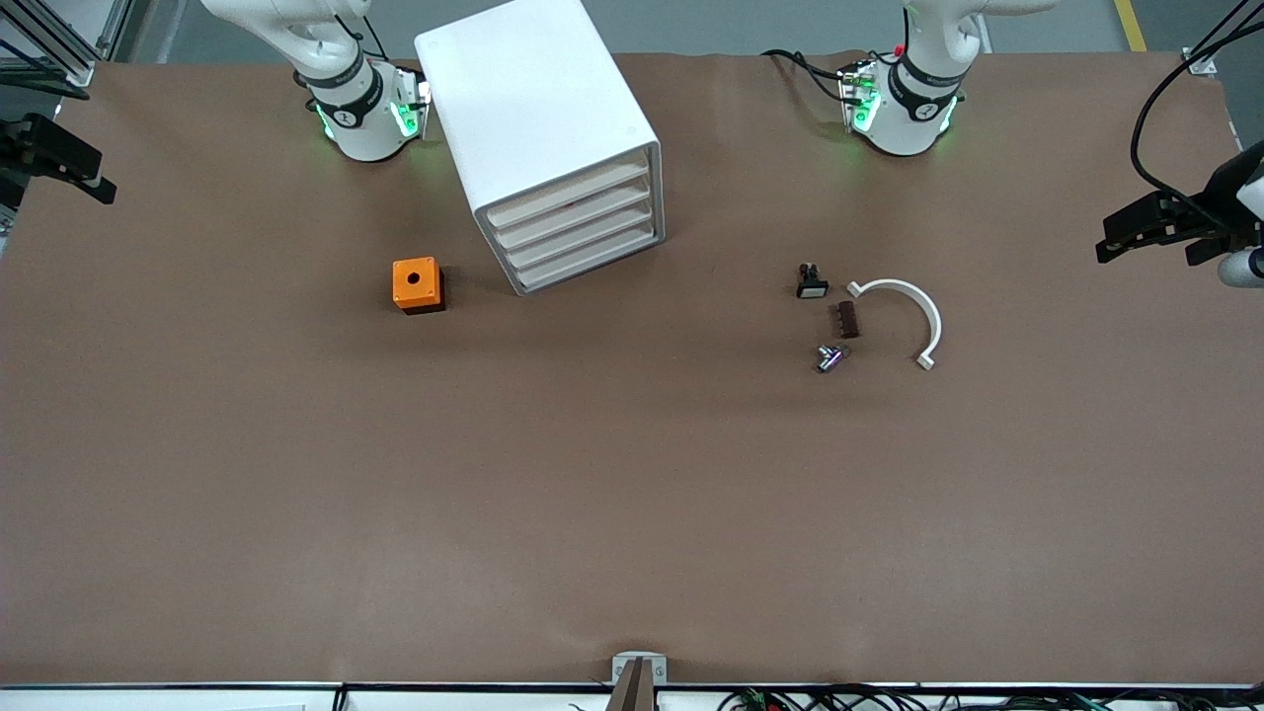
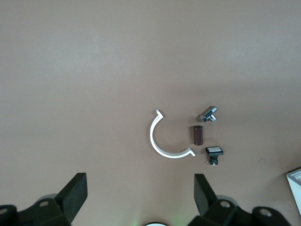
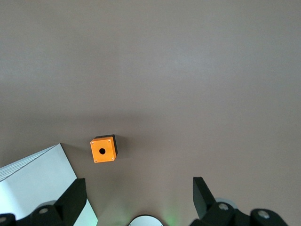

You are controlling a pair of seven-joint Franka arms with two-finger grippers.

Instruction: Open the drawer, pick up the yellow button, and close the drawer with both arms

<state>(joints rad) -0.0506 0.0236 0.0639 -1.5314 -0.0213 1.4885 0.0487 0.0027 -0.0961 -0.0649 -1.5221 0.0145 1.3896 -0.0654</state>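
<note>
Matte brown surface (image 1: 632, 494) carries a glossy white box cabinet (image 1: 538, 128); its top drawer (image 1: 568, 192) sits shut, the button unseen. Left gripper (image 2: 140, 195) and right gripper (image 3: 139, 197) hang high, jaws wide, empty. An orange cube box (image 1: 416, 283) stands beside the cabinet.

No readable text, labels, brands or numbers anywhere. The black bands on the arm bases (image 1: 363, 109) at upper left and upper right of the front view carry small white marks, too small to read. The cabinet (image 1: 538, 128), the orange box (image 1: 416, 283) and the small parts at centre right show no lettering.
</note>
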